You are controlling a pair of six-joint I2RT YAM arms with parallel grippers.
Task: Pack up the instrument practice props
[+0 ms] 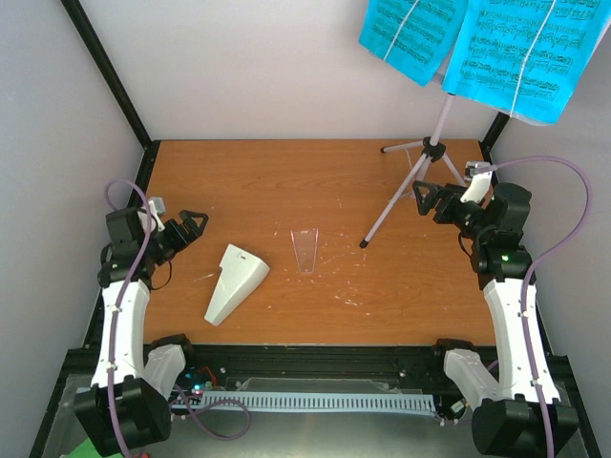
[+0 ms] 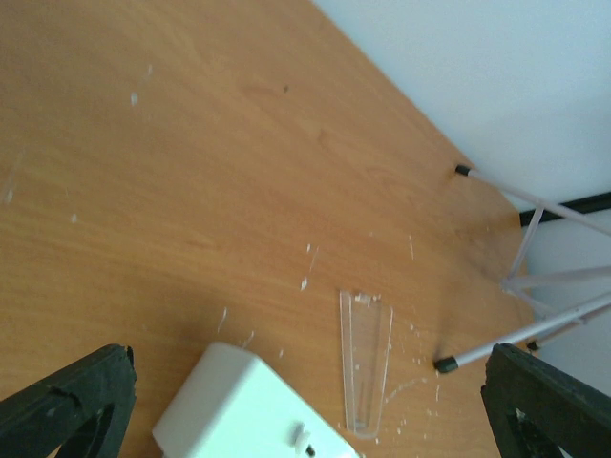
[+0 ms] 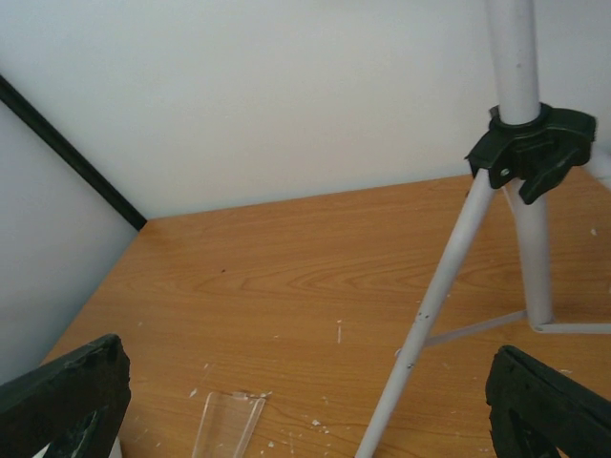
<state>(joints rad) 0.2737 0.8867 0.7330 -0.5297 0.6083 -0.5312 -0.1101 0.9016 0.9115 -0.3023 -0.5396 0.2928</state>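
**Wood tabletop, props out, both grippers empty**

Brown wood table (image 1: 286, 181), scratched and flecked w/ white bits, grey-white walls on three sides, black frame posts in the back corners.

Metronome (image 1: 236, 282): white, pyramid-shaped, lying on its side lower-left of centre in top view. Wide end toward upper right, narrow end toward bottom left.

Clear tapered cover (image 1: 305, 250): lying flat on the wood just right of the metronome, apart from it, approx mid-frame. L wrist cam shows it beside the metronome's white corner w/ a strip of bare wood between.

Music stand (image 1: 431, 150): pale lilac tripod, upright, upper right of the frame. Feet on the table, black hub joining legs to pole. Tray hidden behind the pages, can't make it out.

Sheet-music pages (image 1: 520, 52): cyan w/ black notation, spread across the top right of the frame at the stand's head.

L gripper (image 1: 202, 225): left side of the frame, above the table, well apart from the metronome. Fingers (image 2: 67, 405) spread wide, nothing between them.

R gripper (image 1: 418, 198): right side, close beside the stand's legs, below the hub. Fingers (image 3: 554, 401) spread wide. R wrist cam shows a stand leg ahead of them, no contact seen.
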